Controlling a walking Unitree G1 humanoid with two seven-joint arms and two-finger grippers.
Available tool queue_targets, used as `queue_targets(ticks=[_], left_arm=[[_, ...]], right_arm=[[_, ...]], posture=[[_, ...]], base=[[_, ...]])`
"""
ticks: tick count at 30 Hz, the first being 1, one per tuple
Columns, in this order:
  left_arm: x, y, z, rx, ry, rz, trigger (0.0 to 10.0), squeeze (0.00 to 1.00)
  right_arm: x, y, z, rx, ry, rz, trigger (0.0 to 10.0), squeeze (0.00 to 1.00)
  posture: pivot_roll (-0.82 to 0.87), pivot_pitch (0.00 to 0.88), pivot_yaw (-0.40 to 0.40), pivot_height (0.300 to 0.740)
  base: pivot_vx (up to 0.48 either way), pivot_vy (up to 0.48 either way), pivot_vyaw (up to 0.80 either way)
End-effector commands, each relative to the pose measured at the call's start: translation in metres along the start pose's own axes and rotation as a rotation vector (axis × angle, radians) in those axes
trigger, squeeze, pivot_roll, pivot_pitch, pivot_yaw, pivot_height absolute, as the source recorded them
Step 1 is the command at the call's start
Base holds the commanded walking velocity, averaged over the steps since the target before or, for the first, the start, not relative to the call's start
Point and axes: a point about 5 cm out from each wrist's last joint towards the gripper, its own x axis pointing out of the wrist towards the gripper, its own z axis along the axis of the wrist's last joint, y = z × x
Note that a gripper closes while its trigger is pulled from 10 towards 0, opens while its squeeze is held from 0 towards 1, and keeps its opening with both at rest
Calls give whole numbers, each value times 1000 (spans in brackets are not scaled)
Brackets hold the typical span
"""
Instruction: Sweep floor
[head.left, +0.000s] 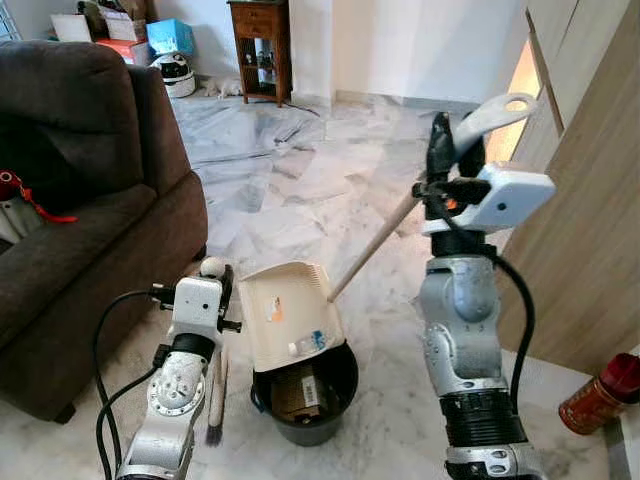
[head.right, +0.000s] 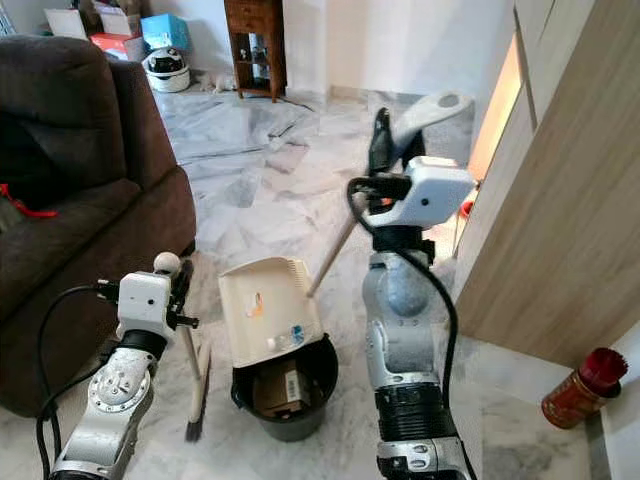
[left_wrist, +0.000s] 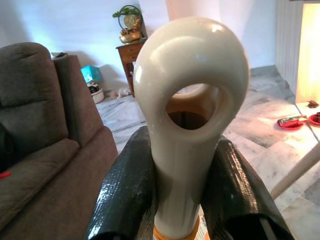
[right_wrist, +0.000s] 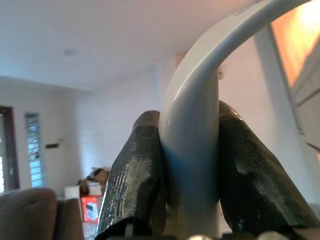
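Cream plastic is what you are handling on both sides. In the left eye view your right pincer (head.left: 437, 150) is raised high and closed on the loop end of the dustpan handle (head.left: 400, 215), a long pale pole running down and leftward to the dustpan (head.left: 290, 305), which is tipped up over the rim of a black bin (head.left: 305, 395) on the marble floor (head.left: 300, 180). Scraps already lie in the bin and a few cling to the pan. Your left pincer (head.left: 212, 285) sits low beside the brown sofa (head.left: 90, 200), clamped near the top of the long-handled broom (head.left: 215, 395), whose bristles hang just above or on the floor next to the bin.

The right eye view shows the same layout, plus a red bottle (head.right: 580, 385) standing on the floor by the wooden cabinet (head.right: 560, 200).

The left wrist view confirms both black fingers (left_wrist: 125, 195) pressed against the broom's cream loop handle.

The right wrist view shows the fingers (right_wrist: 137, 170) squeezed on the dustpan's curved grip.

You appear to be at the emptying step. Next, I judge, you should tilt the pan further so the clinging scraps slide in, keeping its lip inside the bin.
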Motion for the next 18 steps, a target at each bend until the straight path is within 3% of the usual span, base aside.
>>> queue_targets(ticks=[1, 9, 18], left_arm=[[7, 1, 14, 26, -66, -2, 10000, 0], [8, 1, 14, 21, -69, -2, 10000, 0], [9, -2, 15, 21, -75, -13, 10000, 0]], right_arm=[[5, 11, 23, -7, -130, 42, 10000, 0], [-11, 38, 19, -110, -143, 214, 10000, 0], [-21, 52, 18, -123, -154, 254, 10000, 0]], posture=[[105, 0, 33, 740], [102, 0, 34, 740], [96, 0, 39, 740]], base=[[0, 0, 0], [0, 0, 0], [0, 0, 0]])
